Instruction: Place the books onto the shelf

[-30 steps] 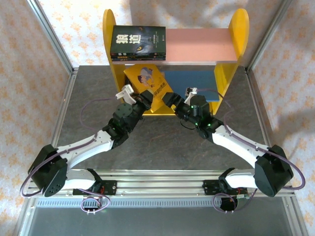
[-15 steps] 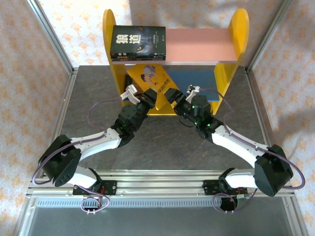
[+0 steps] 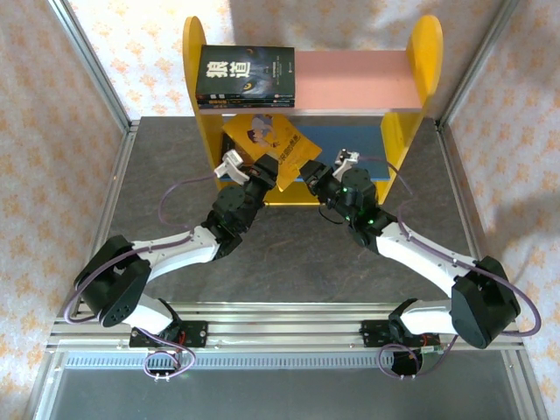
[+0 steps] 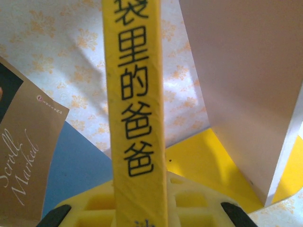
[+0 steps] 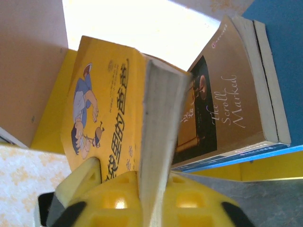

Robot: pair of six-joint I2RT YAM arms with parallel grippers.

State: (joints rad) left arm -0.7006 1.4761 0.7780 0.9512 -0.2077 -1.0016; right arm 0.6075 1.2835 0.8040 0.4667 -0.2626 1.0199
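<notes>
The yellow book [image 3: 273, 144] stands tilted at the lower opening of the shelf [image 3: 197, 105], over the blue board [image 3: 350, 140]. The left gripper [image 4: 139, 208] pinches its spine and the right gripper [image 5: 151, 194] pinches its page edge, 1 finger on each side. A brown book [image 5: 222, 99] lies beside it.

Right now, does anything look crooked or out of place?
The yellow book is askew: tilted over the blue board, pinched by the left gripper and right gripper, not flat like the brown book.
</notes>
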